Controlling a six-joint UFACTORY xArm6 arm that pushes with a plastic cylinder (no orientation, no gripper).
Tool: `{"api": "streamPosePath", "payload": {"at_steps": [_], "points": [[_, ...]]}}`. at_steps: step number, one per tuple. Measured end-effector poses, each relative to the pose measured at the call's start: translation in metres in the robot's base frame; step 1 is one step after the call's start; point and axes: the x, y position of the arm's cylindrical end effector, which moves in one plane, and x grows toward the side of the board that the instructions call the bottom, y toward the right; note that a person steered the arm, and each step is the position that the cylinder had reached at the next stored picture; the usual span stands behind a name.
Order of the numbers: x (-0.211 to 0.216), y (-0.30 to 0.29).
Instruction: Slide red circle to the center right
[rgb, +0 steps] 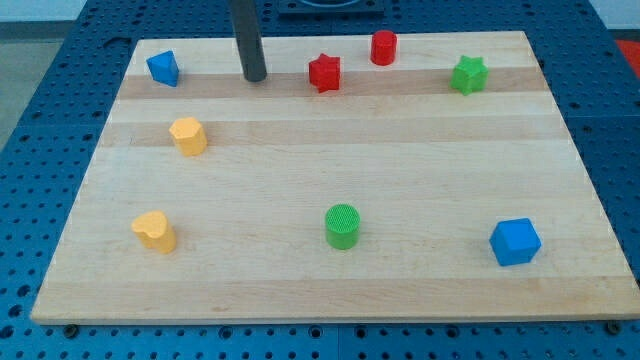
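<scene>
Far left: blue triangular block (163, 68). Nearer, yellow hexagonal block (188, 136); near left, yellow heart block (154, 231). Far, left of centre: my tip (255, 77), a bare rod end with no fingers to open or close, touching no block. Right of it, red star (324, 72). Near centre, green cylinder (342, 226). Beyond the star at the far edge, red circle (384, 47), well right of my tip and apart from it. Far right, green star (468, 75). Near right, blue cube (515, 241). All on wooden board (400, 170).

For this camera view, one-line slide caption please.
My tip rests at the board's top, left of the red star and red circle, neither touched.
</scene>
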Motion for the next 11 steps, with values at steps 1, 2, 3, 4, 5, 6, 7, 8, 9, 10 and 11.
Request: {"api": "streamPosePath", "payload": {"at_steps": [1,2,3,4,5,6,7,8,9,10,11], "points": [[-0.035,0.032],[-0.063,0.077],[-0.068,0.119],[-0.052,0.147],[-0.050,0.192],[-0.028,0.200],[0.001,0.200],[0.008,0.204],[-0.008,0.206],[-0.021,0.240],[-0.008,0.243]]}}
